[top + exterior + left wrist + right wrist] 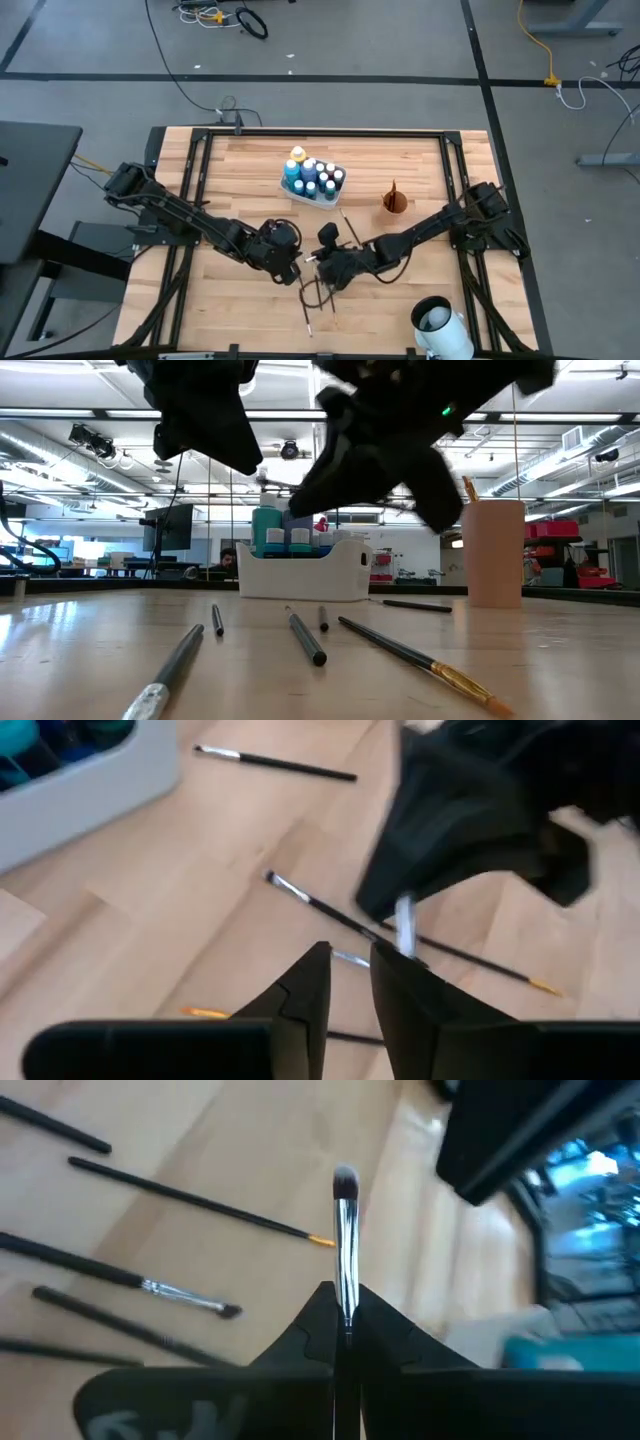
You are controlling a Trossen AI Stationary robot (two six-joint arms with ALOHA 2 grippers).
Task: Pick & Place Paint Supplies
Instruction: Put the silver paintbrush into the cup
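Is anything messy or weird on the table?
Yes. Several paintbrushes lie scattered loose on the wooden table, pointing every which way, not in the cup. The right gripper pinches one brush. No spills show.

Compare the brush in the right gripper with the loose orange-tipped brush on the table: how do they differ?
The held brush is clamped between the right gripper's shut fingers, off the wood; the orange-tipped brush lies flat on the table, untouched. The held brush shows a silver ferrule and dark bristle head; the orange-tipped one shows a thin dark handle ending in an orange tip. Both are slim paintbrushes.
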